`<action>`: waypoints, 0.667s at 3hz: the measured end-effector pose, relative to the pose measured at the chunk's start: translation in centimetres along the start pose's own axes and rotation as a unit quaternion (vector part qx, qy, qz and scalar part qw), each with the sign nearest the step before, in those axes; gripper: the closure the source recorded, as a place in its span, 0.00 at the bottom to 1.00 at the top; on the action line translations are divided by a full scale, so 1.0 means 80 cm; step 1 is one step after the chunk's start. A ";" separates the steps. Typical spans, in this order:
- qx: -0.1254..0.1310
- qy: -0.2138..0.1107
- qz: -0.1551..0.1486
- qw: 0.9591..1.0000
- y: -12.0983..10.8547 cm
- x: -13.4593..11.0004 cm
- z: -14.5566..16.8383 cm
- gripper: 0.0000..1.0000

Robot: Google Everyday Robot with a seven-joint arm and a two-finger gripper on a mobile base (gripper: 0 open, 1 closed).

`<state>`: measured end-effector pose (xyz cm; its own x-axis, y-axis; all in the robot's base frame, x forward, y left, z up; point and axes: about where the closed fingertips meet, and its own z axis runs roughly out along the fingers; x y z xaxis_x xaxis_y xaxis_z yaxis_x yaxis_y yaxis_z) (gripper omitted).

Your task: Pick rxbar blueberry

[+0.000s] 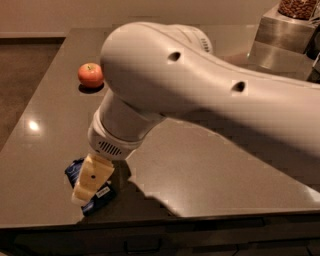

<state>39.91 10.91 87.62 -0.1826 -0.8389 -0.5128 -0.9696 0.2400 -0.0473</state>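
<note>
a red apple (pixel 90 75) sat at the far left of the dark counter (pixel 45 150), well apart from everything else. a steel box (pixel 282 35) topped by a container of brown nuts (pixel 300 7) stood at the far right corner. the robot's bulky white arm (pixel 200 85) stretched across the middle, blocking much of the counter behind it. near the front left edge, the cream-coloured gripper (pixel 86 190) pointed down over the rxbar blueberry (pixel 75 171), which lay flat with its dark blue ends showing on either side. how far the gripper was open, and whether it had hold of the bar, could not be told.
</note>
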 end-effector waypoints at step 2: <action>-0.008 0.023 0.004 1.000 0.006 0.001 0.035 0.00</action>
<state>39.88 12.34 85.13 -0.1976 -0.8580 -0.4740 -0.9703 0.2401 -0.0301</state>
